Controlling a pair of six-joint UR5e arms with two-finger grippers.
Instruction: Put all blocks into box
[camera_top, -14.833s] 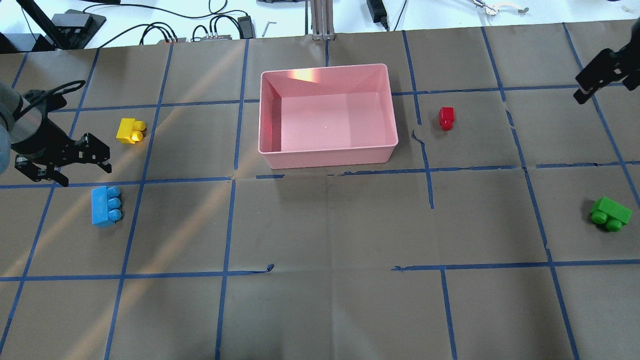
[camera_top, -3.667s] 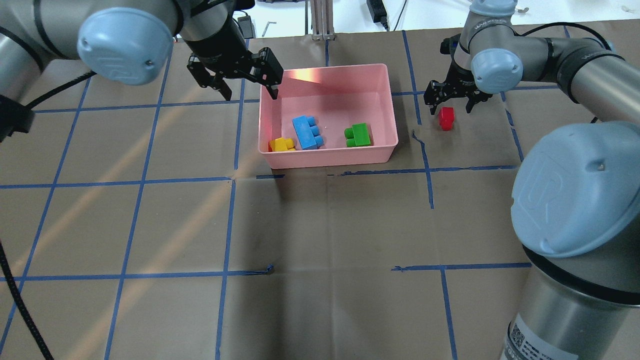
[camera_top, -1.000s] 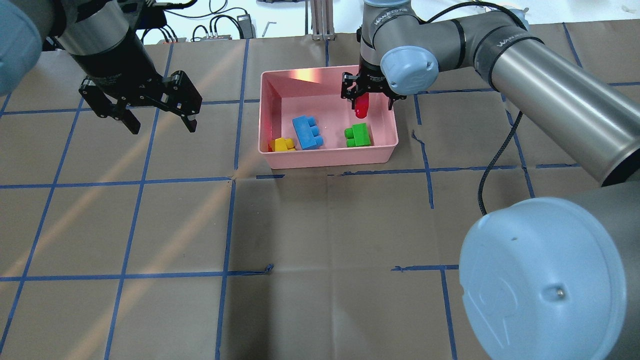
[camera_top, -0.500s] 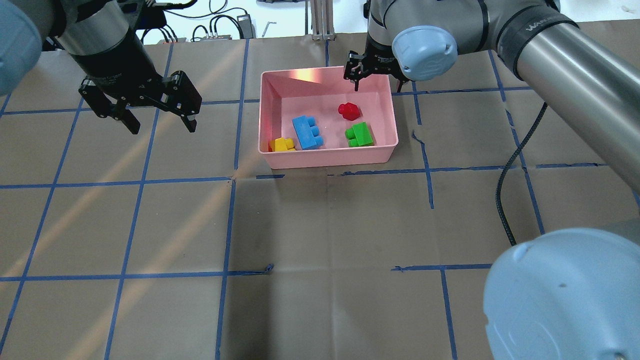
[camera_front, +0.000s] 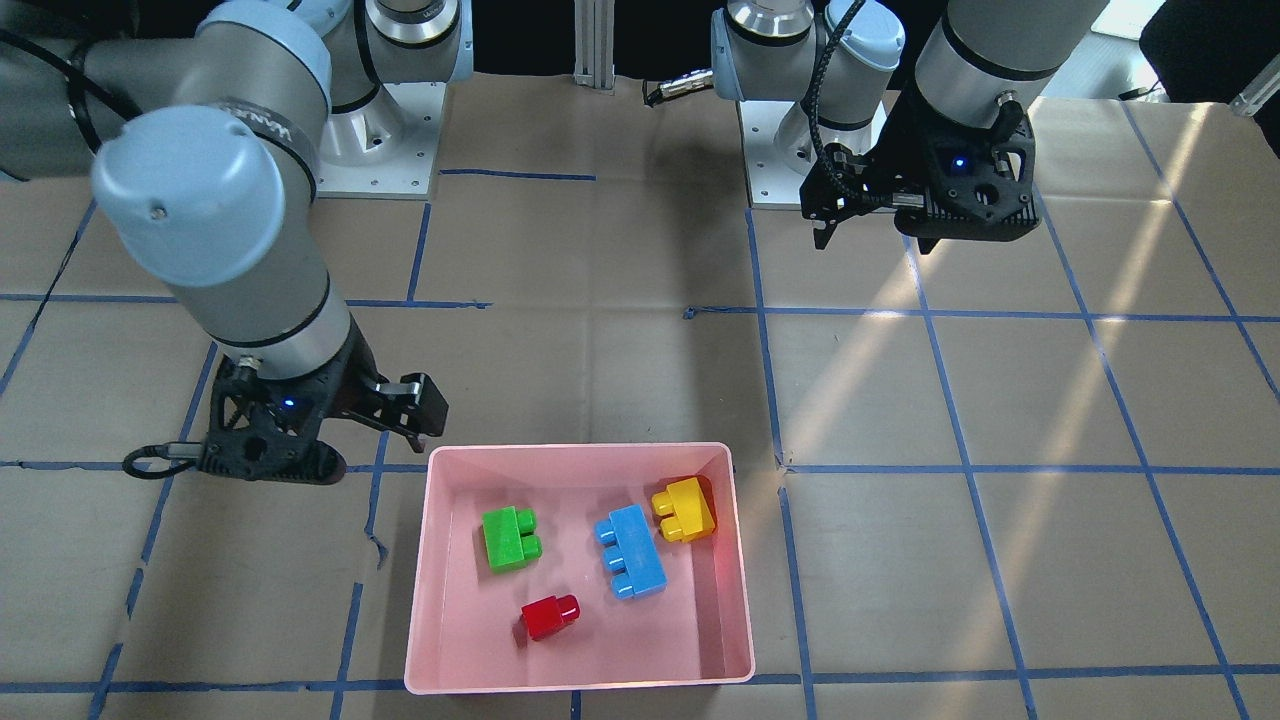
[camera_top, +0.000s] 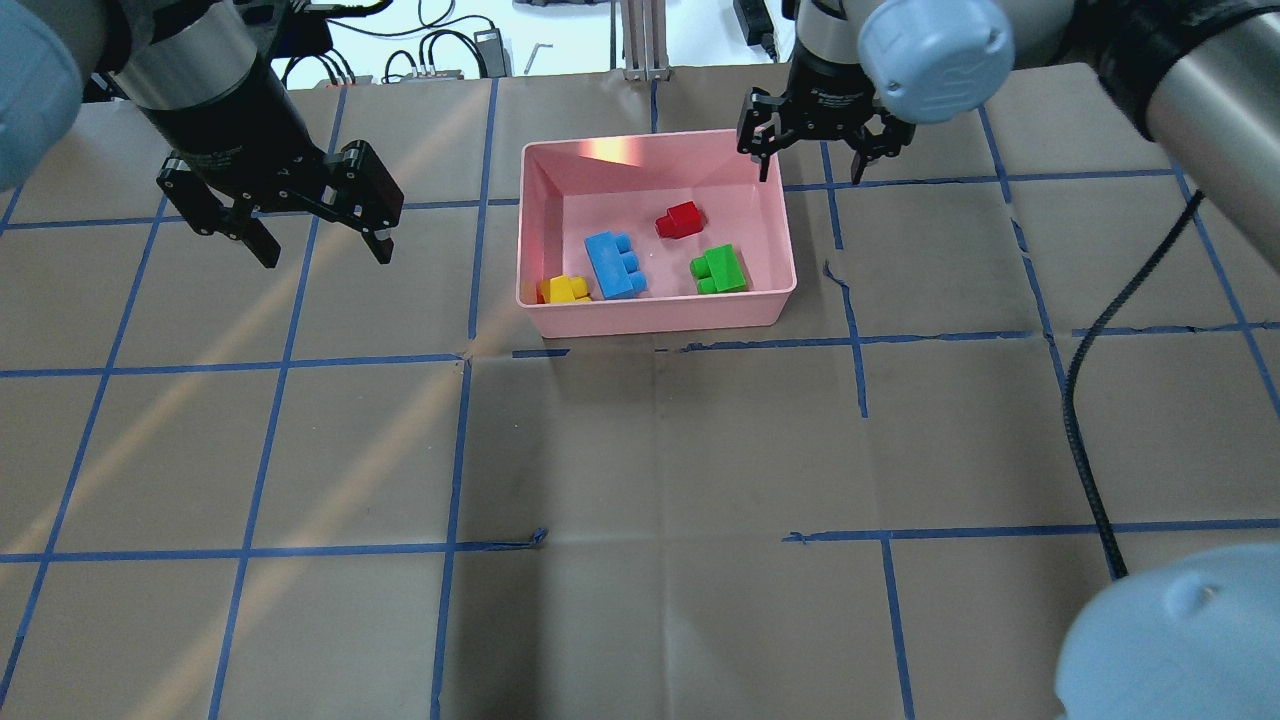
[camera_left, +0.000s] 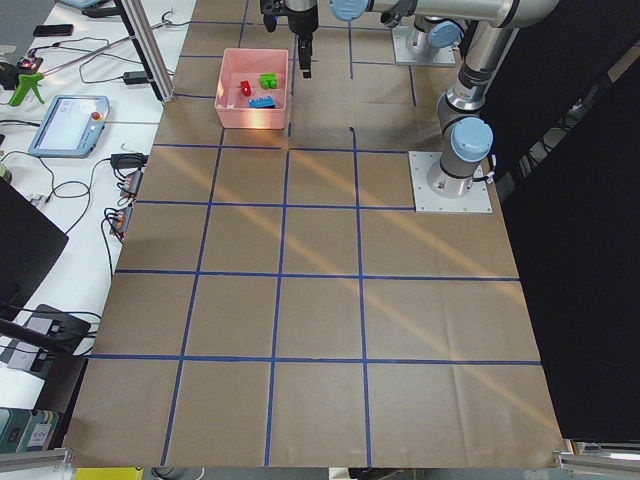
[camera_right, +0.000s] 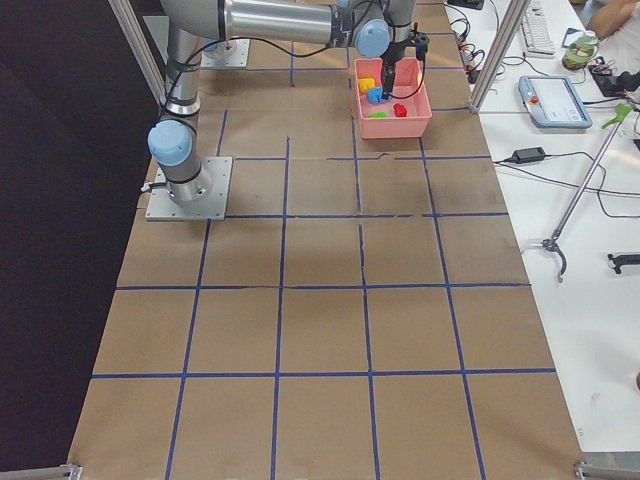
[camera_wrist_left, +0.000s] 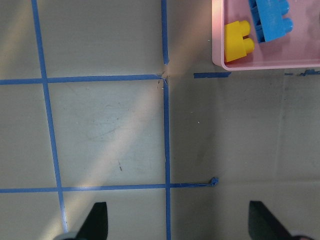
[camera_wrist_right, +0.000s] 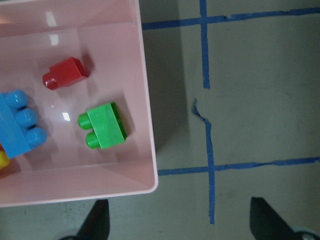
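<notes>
The pink box (camera_top: 655, 318) stands at the table's far middle. All four blocks lie inside it: the red (camera_top: 681, 219), the blue (camera_top: 614, 265), the yellow (camera_top: 566, 290) in the front left corner, and the green (camera_top: 719, 269). My right gripper (camera_top: 810, 172) is open and empty, above the box's far right corner. Its wrist view shows the red block (camera_wrist_right: 66, 73) and the green block (camera_wrist_right: 104, 126) below it. My left gripper (camera_top: 325, 250) is open and empty, above the table to the left of the box. Its wrist view shows the yellow block (camera_wrist_left: 237, 41).
Brown paper with a blue tape grid (camera_top: 462, 360) covers the table. An aluminium post (camera_top: 640, 40) stands just behind the box. Cables and devices (camera_top: 420, 65) lie on the white bench beyond the far edge. The arms' base plates (camera_front: 380, 150) are at the robot's side.
The right gripper has let go of the red block, which now lies in the box. That gripper has moved up and to the right. The left arm has not moved during this.
</notes>
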